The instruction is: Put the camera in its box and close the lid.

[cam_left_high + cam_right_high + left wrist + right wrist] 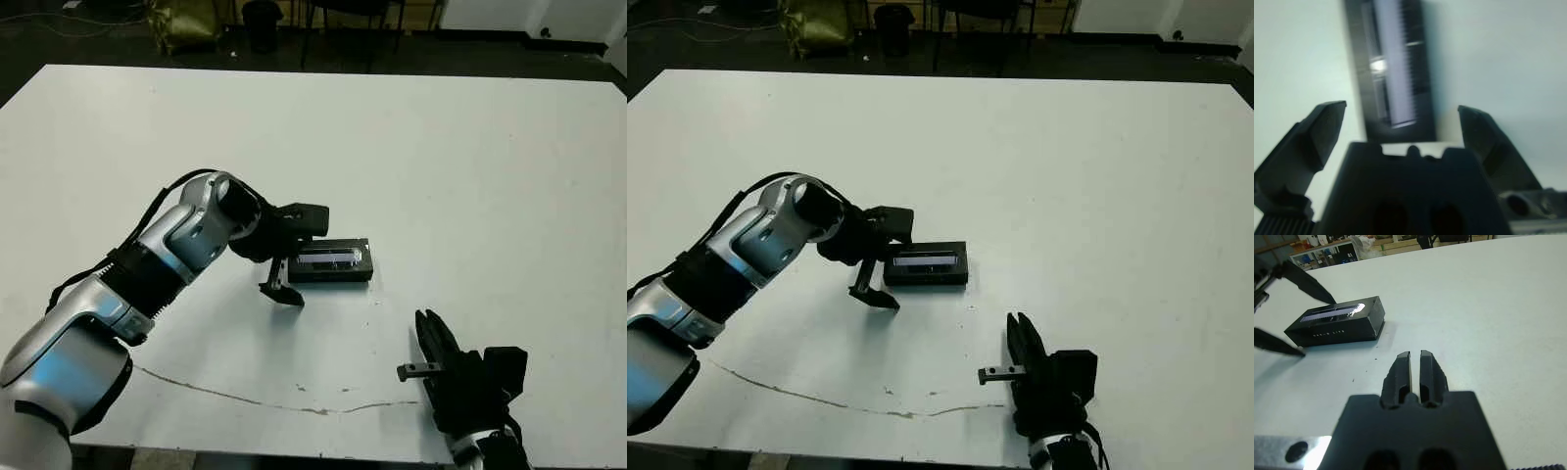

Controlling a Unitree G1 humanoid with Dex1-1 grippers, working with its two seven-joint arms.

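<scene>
Box: the lid (333, 258), glossy strip up, is seen seated flush on the box (1337, 334) at mid-table; the job looks all but finished.
Camera: not seen anywhere; it is judged to be inside the box, though that cannot be confirmed.
Left gripper (296, 255): fingers are spread wide, straddling the box's left end, nothing held.
Right gripper (1415, 369): fingers are pressed together, empty, parked well apart from the box, nearer the table's front edge.
Risk: on withdrawal, a spread finger could catch the box's end, so the lid might be nudged askew or the box dragged.
Cause: little clearance is left beside the box.
</scene>
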